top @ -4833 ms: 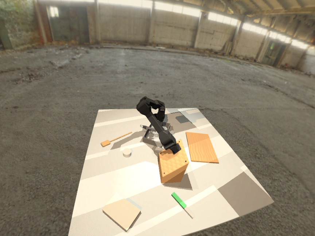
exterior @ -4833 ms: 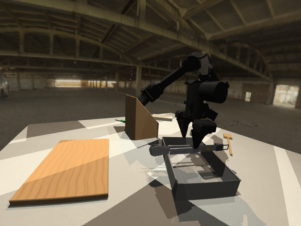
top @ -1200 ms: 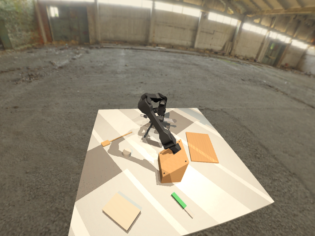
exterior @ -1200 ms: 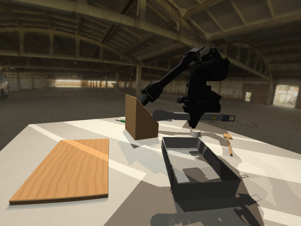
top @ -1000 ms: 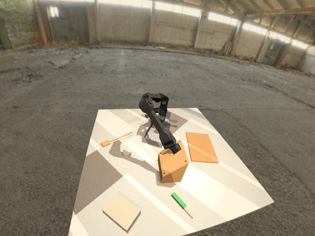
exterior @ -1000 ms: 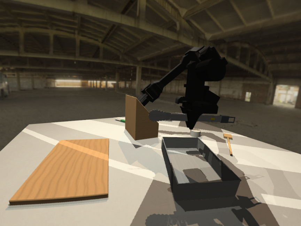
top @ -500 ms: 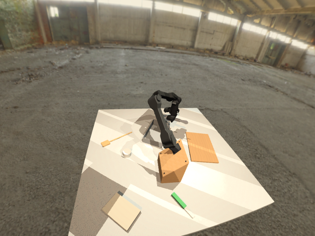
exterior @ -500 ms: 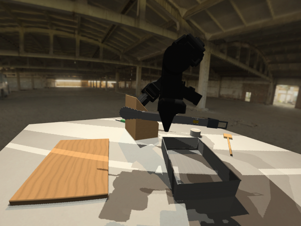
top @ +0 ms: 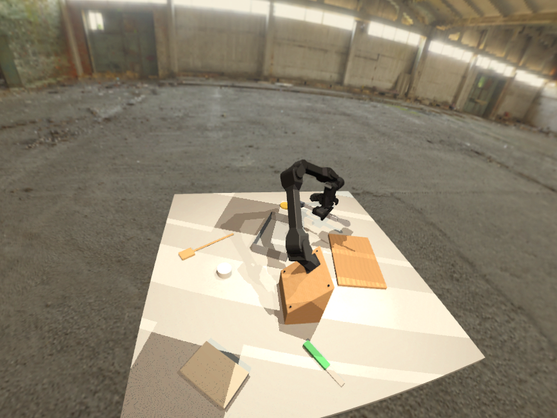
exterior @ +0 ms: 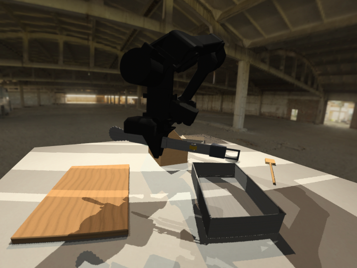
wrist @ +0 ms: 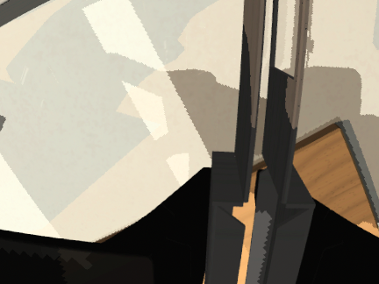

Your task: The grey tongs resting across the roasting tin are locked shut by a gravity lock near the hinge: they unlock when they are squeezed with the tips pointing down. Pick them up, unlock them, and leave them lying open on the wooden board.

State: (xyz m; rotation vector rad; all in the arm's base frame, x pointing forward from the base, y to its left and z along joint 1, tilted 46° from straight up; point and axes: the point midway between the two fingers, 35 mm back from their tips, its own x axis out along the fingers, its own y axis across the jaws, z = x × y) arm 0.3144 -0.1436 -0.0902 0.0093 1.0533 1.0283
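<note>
My gripper [exterior: 158, 151] [wrist: 234, 181] is shut on the grey tongs [exterior: 186, 144] [wrist: 252, 88] and holds them above the table. The tongs are nearly level: in the exterior view the scalloped tips point left and stand a little higher than the hinge end with its wire loop at the right. The tong arms look close together; the lock's state cannot be made out. The roasting tin [exterior: 245, 226] [top: 263, 231] stands below and to the right in the exterior view. The wooden board [exterior: 95, 181] [top: 357, 260] [wrist: 338, 166] lies flat to the left, with nothing on it.
The wooden block [top: 305, 292] [exterior: 174, 157] stands by the arm's base. A wooden spatula [top: 186, 253] [exterior: 270, 161], a white round pot [top: 224, 269], a green-handled knife [top: 316, 354] and a beige slab [top: 211, 371] lie on the table. A small yellow thing [top: 284, 205] shows at the back.
</note>
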